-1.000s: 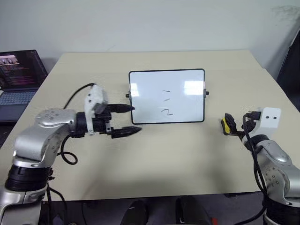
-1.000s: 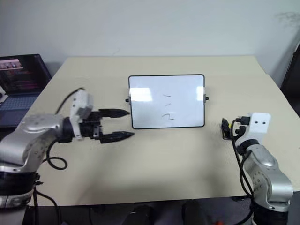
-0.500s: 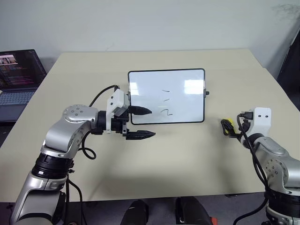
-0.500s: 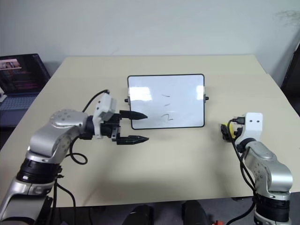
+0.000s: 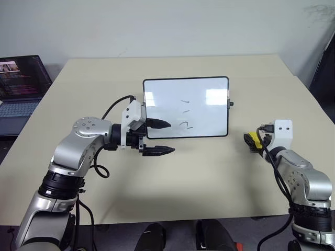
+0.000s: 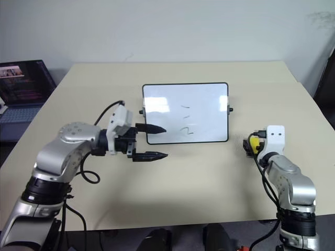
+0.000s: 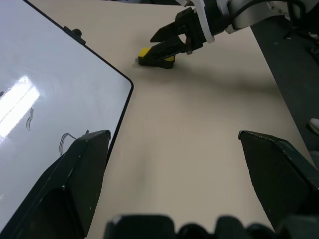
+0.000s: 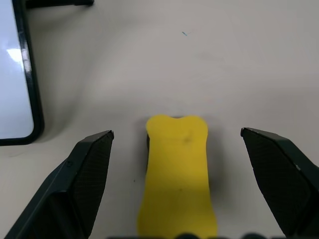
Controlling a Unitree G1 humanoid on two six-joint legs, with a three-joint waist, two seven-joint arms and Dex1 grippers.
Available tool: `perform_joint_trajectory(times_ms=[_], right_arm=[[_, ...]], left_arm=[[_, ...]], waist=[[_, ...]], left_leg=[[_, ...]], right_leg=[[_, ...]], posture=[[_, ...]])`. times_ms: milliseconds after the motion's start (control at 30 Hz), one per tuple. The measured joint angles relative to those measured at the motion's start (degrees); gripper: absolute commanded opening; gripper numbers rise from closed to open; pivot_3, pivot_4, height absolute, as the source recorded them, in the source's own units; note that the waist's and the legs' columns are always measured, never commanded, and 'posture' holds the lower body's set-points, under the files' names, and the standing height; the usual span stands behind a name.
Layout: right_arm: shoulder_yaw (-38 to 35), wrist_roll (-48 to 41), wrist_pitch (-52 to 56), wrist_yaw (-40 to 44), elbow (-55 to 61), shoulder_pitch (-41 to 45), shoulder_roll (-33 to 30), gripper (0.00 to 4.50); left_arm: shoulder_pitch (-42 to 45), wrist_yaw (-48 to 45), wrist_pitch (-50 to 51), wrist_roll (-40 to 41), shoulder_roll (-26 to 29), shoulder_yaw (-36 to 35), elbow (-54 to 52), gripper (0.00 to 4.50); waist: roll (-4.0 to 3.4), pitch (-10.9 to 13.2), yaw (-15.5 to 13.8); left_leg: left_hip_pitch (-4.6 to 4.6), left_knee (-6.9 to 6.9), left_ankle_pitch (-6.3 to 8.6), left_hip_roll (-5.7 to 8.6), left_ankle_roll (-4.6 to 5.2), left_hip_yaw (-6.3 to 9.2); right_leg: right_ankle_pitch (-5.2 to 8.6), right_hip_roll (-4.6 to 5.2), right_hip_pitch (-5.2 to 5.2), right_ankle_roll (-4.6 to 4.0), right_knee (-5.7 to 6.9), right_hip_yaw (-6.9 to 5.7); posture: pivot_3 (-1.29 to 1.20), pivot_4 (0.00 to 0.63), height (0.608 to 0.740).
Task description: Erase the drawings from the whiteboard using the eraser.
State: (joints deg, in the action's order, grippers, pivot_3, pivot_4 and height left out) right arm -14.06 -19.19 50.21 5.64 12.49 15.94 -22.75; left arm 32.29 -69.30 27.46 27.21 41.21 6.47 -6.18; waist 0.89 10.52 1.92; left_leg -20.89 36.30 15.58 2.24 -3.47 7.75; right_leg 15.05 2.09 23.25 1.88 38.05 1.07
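The right gripper has come down so its spread fingers now flank the eraser; the left gripper has shifted toward the whiteboard, one fingertip over its corner.

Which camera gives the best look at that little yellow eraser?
The right wrist view: the eraser lies large between the open right hand's fingers. The head views show a small yellow spot; the left wrist view shows it far off, partly hidden by that hand.

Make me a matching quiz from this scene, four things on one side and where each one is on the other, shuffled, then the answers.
1. eraser
2. drawings
3. left gripper
4. laptop

A. on the whiteboard
B. beyond the table's left edge
C. between the open right gripper's fingers
D. at the whiteboard's lower left corner

Pairs: 1-C, 2-A, 3-D, 4-B
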Motion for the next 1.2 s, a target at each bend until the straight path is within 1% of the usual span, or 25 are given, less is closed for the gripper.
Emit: perform_joint_trajectory(times_ms=[467,500,567,733,767,967,1100,1200], right_arm=[[-0.54,0.01,-0.75,1.27,-3.35,1.4,0.47,4.44],[-0.57,0.01,-0.75,1.28,-3.62,1.57,0.58,4.07],[-0.57,0.01,-0.75,1.32,-3.97,1.64,0.88,3.54],[-0.57,0.03,-0.9,1.3,-4.63,1.78,1.55,1.63],[-0.59,0.03,-0.97,1.3,-4.75,1.9,1.55,1.34],[-0.63,0.04,-1.0,1.08,-4.96,2.26,2.0,1.29],[-0.56,0.09,-1.54,1.19,-4.83,2.11,2.37,1.29],[-0.11,0.2,-3.42,2.57,-2.76,0.46,2.18,1.29]], left_arm=[[-0.9,0.83,0.01,-0.55,0.01,-0.09,-0.04,4.5],[-0.92,0.98,0.01,-0.56,0.01,-0.09,-0.04,4.5],[-0.93,1.09,0.01,-0.57,0.01,-0.09,-0.04,4.5],[-0.98,1.16,0.01,-0.58,0.02,-0.09,-0.06,4.5],[-1.09,1.18,0.01,-0.58,0.02,-0.09,-0.08,4.5],[-1.56,1.52,0.03,-0.59,0.02,-0.1,-0.19,4.5],[-2.39,3.66,1.32,-0.44,-0.02,-0.77,-0.53,4.5],[-3.21,6.4,3.4,-0.23,-0.07,-2.25,-1.18,4.5]], waist=[[0.0,0.0,0.02],[0.0,0.0,0.01],[0.0,0.0,0.0],[0.0,0.0,0.01],[0.0,0.0,0.02],[0.0,0.0,0.02],[0.0,0.0,0.04],[0.0,0.0,0.01]], left_leg=[[0.01,0.01,0.0,-0.01,0.0,0.0],[0.01,0.02,0.0,-0.01,0.0,0.0],[0.01,0.02,0.0,-0.01,0.0,0.0],[0.01,0.02,0.0,-0.01,0.0,0.0],[0.02,0.03,0.0,-0.01,0.0,-0.01],[0.02,0.03,0.0,-0.01,0.0,-0.01],[0.02,0.04,0.0,-0.02,0.0,0.0],[0.02,0.04,0.0,-0.03,0.0,0.02]], right_leg=[[-0.01,0.0,0.0,0.0,0.04,0.0],[-0.01,0.0,0.0,-0.01,0.04,0.0],[-0.01,0.0,0.0,-0.01,0.04,0.0],[-0.01,0.0,0.0,-0.01,0.05,0.01],[-0.01,0.0,0.0,-0.01,0.05,0.01],[-0.01,0.0,0.0,-0.01,0.06,0.01],[-0.01,0.0,0.0,-0.01,0.08,0.01],[-0.01,0.01,0.0,-0.01,0.07,0.0]], posture=[[0.0,0.15,0.74],[0.0,0.15,0.74],[0.0,0.15,0.74],[0.0,0.15,0.74],[0.0,0.15,0.74],[0.0,0.15,0.74],[0.0,0.15,0.74],[0.0,0.15,0.74]])
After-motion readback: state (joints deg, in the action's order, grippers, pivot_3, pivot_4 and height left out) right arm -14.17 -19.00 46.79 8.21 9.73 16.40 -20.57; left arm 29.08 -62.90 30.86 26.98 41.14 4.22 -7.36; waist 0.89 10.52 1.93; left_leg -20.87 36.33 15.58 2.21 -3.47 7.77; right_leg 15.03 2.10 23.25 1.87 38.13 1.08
